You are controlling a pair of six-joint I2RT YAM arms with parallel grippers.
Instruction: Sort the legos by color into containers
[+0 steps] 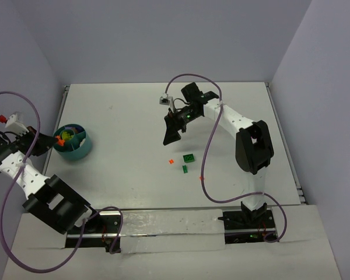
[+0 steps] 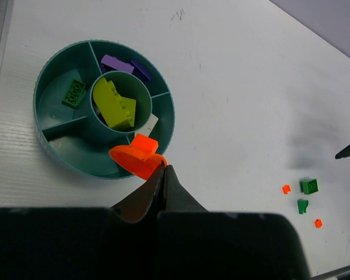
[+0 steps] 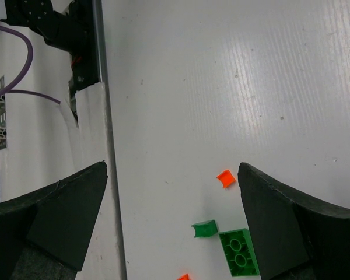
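Orange lego (image 2: 137, 160) — at left hand (image 2: 163, 170) fingertips, over teal bowl (image 2: 76, 149) rim

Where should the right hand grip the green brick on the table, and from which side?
Probably from straight above, pinching the two long side walls of the green brick: it lies flat, hollow underside up, and the right hand closes across its short width. Mind the curved green piece near one corner.

Bright, even light throughout. The white counter (image 3: 181, 87) shows streaky glare at one o'clock in the right wrist view, and a soft grey shadow at three o'clock in the left.
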